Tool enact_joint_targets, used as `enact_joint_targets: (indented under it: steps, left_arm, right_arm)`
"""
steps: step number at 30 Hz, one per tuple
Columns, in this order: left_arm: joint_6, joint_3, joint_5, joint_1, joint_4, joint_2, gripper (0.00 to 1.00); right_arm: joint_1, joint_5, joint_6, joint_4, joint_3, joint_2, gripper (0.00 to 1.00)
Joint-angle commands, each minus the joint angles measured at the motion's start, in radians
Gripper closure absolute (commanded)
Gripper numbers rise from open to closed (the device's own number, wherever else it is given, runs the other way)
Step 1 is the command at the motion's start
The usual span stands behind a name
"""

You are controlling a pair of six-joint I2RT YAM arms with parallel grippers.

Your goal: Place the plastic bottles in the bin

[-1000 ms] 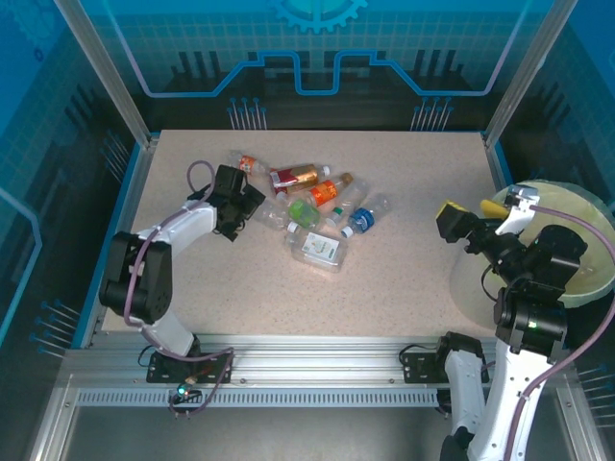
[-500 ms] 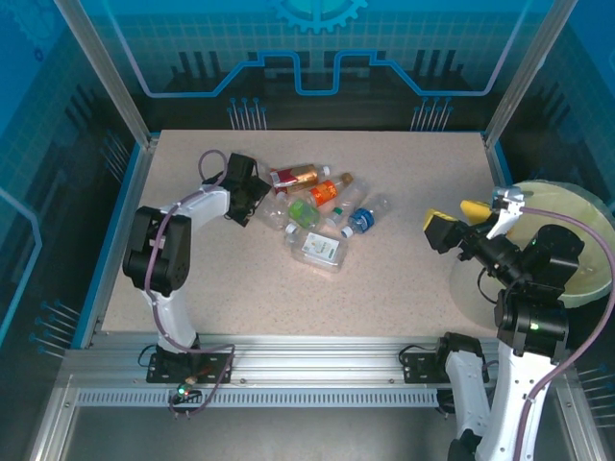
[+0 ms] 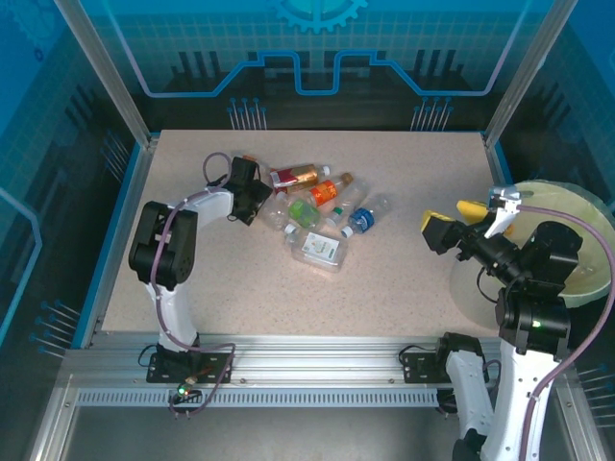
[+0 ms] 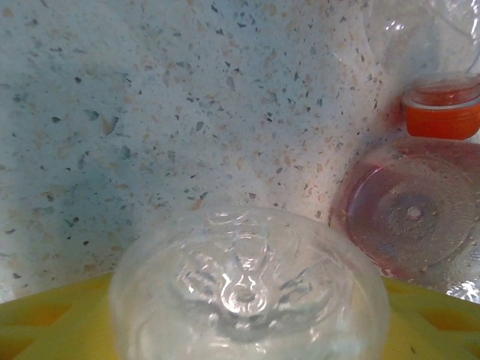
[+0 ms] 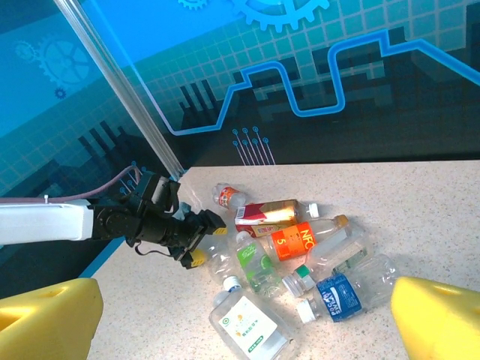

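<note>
Bottles [image 3: 312, 206], clear plastic, heaped just above the middle of the top view on a speckled table [image 3: 404, 288], all lying flat: a red-label bottle [image 3: 293, 176], an orange-label bottle [image 3: 328, 192], a green-label bottle [image 3: 303, 209], a blue-label bottle [image 3: 362, 219], a white-label bottle [image 3: 319, 248]. Bin [image 3: 598, 269] with pale yellow-green liner at the right edge of that frame, well apart from the heap. Broad bare tabletop between heap and bin and along the lower edge; blue side rail [image 3: 109, 259] along the table's left edge. Left gripper [image 3: 258, 200] at the heap's left rim, fingers [image 4: 45, 326] spread wide around a clear bottle [image 4: 247, 296]; pressing it or not, impossible to tell. Right gripper [image 3: 452, 213] spread apart, holding nothing, at the bin's left edge in the top view. Clear bottle base-on to the left wrist camera, long axis running straight away from the lens. Red-label bottle lying left to right, cap at the right; orange-label one slanted, cap toward the upper right.
</note>
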Motion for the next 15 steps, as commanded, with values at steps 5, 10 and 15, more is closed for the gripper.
enact_joint_targets:
  steps: [5, 10, 15]
  left_arm:
    - [0.052, -0.027, 0.012, 0.005, 0.03, -0.005, 0.4]
    - [0.093, -0.087, 0.005, 0.005, 0.097, -0.077, 0.49]
    - [0.154, -0.171, -0.01, 0.005, 0.195, -0.195, 0.53]
  right_arm:
    - [0.04, -0.03, -0.004, -0.011, 0.026, 0.006, 0.0]
    - [0.09, -0.033, -0.006, 0.002, 0.019, 0.013, 0.0]
    - [0.189, 0.02, -0.016, 0.028, 0.002, 0.03, 0.0]
